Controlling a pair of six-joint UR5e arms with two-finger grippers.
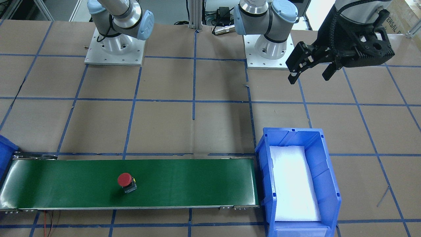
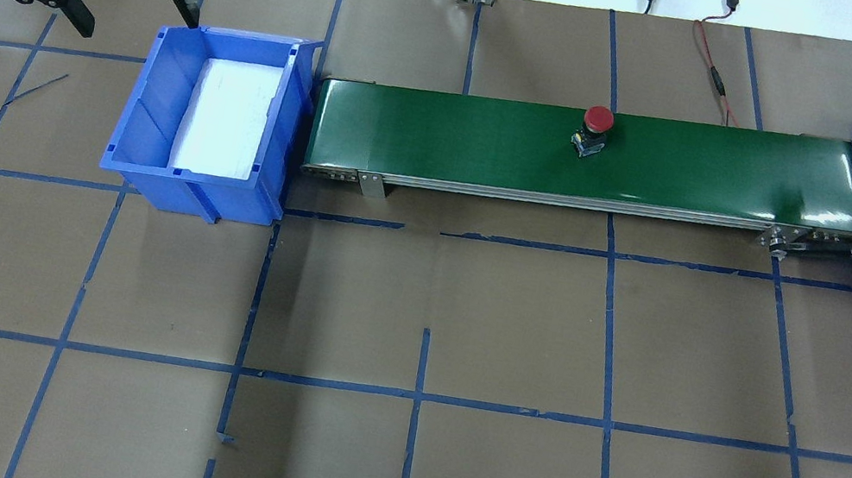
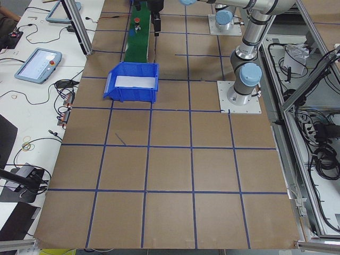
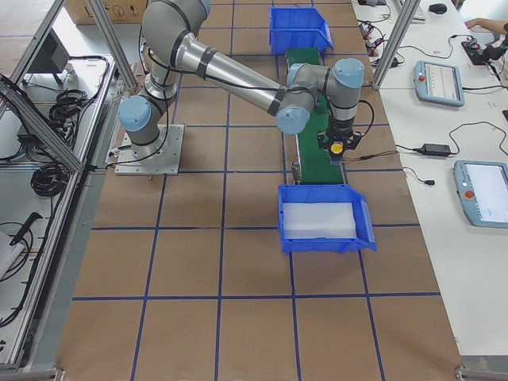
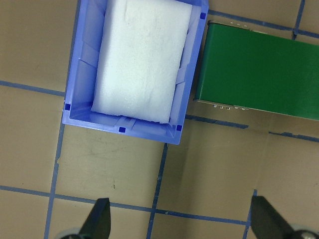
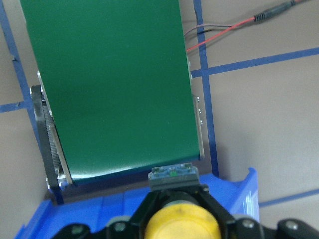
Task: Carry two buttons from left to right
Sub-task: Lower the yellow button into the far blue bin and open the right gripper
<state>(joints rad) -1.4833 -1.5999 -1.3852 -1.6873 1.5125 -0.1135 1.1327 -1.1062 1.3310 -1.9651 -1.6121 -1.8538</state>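
Closest to the lens, at the bottom centre of the right wrist frame, we see a small yellow-capped mushroom-head push-button [image 6: 182, 225], pinched between the black fingers of the right gripper [image 6: 177, 193], whose jaws are closed on it. Its cap faces up at the camera and its short body points down past the fingertips, so we read its long axis as roughly vertical, in line with the jaws. Along the bottom edge of that frame runs the rim of a blue plastic bin [image 6: 244, 199], while the end of the green conveyor belt [image 6: 114, 84] fills the upper part. The coming move turns on this relation: the held button hangs about over the seam between belt end and bin rim. We judge it should travel a little more over the bin, towards the bottom of the frame, before the jaws part. A red-capped push-button [image 2: 596, 126] stands on the belt right of centre in the overhead frame, well apart from both grippers but nearer the right arm. At the upper left of that frame the left gripper [image 2: 136, 23] hangs with jaws spread wide and holding nothing, beside a second blue bin [image 2: 152, 103] that shows only a white foam pad [image 2: 224, 116].
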